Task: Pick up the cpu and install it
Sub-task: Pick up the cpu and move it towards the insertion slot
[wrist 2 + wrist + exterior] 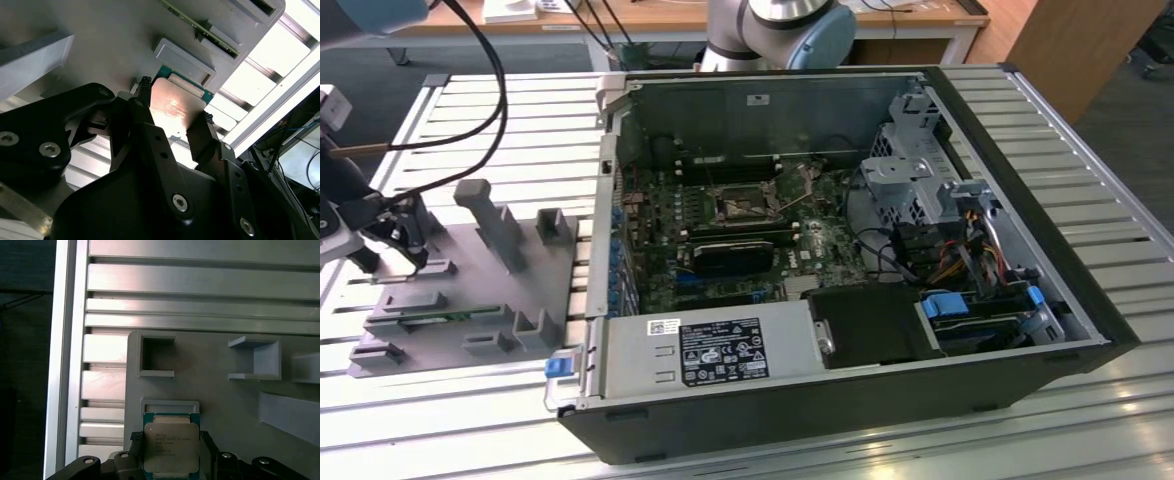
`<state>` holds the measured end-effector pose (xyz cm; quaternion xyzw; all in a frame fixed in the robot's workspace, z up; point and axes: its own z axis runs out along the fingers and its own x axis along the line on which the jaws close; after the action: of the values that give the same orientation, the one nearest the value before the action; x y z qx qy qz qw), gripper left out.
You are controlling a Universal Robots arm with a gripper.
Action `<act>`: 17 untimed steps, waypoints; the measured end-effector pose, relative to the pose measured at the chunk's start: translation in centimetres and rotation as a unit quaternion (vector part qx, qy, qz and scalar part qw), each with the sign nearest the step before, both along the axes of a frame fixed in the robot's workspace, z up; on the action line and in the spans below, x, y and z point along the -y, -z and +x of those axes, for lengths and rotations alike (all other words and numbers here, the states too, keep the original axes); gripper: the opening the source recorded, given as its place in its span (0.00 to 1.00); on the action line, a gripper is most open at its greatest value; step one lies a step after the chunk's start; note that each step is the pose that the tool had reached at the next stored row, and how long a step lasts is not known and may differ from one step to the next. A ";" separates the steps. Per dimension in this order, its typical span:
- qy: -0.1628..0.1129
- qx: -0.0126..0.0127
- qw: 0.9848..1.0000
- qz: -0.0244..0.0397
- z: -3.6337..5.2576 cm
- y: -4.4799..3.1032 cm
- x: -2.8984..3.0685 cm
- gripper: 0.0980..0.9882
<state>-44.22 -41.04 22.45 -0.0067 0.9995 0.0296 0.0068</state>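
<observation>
The cpu (171, 446), a flat square chip with a silvery top and green edge, is held between my gripper's fingers above the grey tray (225, 405). My gripper (170, 439) stands over it, one black finger (136, 439) against each side of the chip. In the second wrist view the cpu (172, 107) sits between the same fingertips (145, 87), and the jaws look closed onto its edges. In the exterior view my gripper (403, 245) is low over the tray (467, 290) at that view's left. The black socket (744, 205) lies on the motherboard inside the open computer case.
The open computer case (841, 250) fills the middle and the exterior view's right, with a power supply (707, 350), drive cages and cables. Upright posts (487, 215) rise from the tray near my gripper. Everything rests on a slatted metal table (480, 100).
</observation>
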 end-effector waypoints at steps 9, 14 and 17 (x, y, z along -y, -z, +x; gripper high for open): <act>0.000 0.000 1.000 0.000 0.00 -0.33 -0.02 0.49; 0.000 0.000 1.000 0.000 0.00 -0.75 -0.03 0.49; 0.000 0.000 1.000 0.000 0.00 -1.03 -0.04 0.49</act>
<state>-44.22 -41.00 23.48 -0.0067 0.9995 0.0296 0.0068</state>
